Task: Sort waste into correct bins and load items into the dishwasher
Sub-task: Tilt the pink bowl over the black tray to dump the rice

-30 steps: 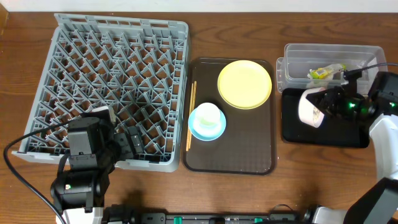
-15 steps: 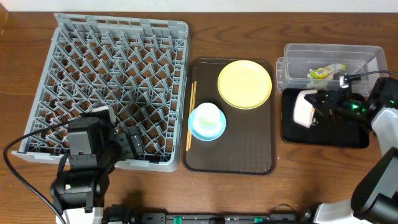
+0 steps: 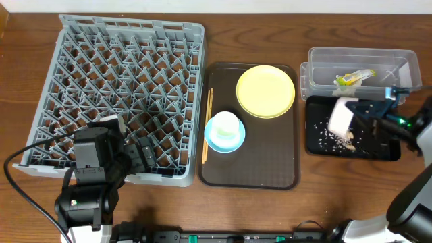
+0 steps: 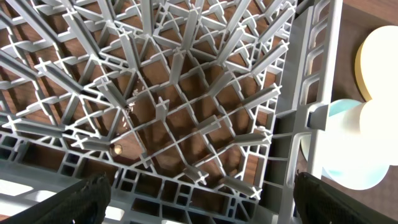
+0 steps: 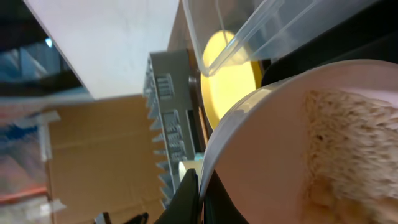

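Now | right gripper (image 3: 358,111) clamps tipped white bowl (image 3: 339,115) above black tray (image 3: 378,150), right of frame | risk: rice clump (image 5: 348,149) clinging inside drops late, lands past tray rim

Seen from the right wrist, the white bowl (image 5: 292,155) runs off the frame and leaves most of the yellow plate (image 5: 221,87) in view, while the left pincer (image 4: 199,202) shows only dark fingertips (image 4: 87,196), cropped below.
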### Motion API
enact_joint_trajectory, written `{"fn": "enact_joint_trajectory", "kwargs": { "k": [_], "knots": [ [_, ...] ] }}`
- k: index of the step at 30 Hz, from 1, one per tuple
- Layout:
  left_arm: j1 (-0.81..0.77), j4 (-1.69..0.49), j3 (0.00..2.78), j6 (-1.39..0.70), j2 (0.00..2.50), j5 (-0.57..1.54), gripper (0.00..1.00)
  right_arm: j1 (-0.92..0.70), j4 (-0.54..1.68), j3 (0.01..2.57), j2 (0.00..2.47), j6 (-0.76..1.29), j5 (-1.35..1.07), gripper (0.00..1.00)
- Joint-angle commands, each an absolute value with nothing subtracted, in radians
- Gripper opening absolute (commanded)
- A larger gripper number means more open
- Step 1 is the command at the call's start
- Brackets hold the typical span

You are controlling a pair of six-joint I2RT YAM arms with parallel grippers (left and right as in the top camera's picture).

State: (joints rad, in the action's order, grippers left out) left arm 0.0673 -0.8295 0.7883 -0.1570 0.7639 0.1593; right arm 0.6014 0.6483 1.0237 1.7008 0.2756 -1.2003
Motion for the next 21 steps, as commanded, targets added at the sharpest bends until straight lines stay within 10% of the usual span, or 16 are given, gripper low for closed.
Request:
{"fn": "enact_joint_trajectory", "kwargs": {
  "k": [1, 21],
  "knots": [
    [0.065, -0.83, 0.809, -0.161, 0.763, 0.172, 0.94, 0.644, 0.647, 1.019, 1.709, 0.292, -1.266, 0.01],
    [0.065, -0.83, 0.809, -0.161, 0.763, 0.172, 0.94, 0.728, 0.657, 1.018, 1.866, 0.366, -1.404, 0.01]
  ]
}}
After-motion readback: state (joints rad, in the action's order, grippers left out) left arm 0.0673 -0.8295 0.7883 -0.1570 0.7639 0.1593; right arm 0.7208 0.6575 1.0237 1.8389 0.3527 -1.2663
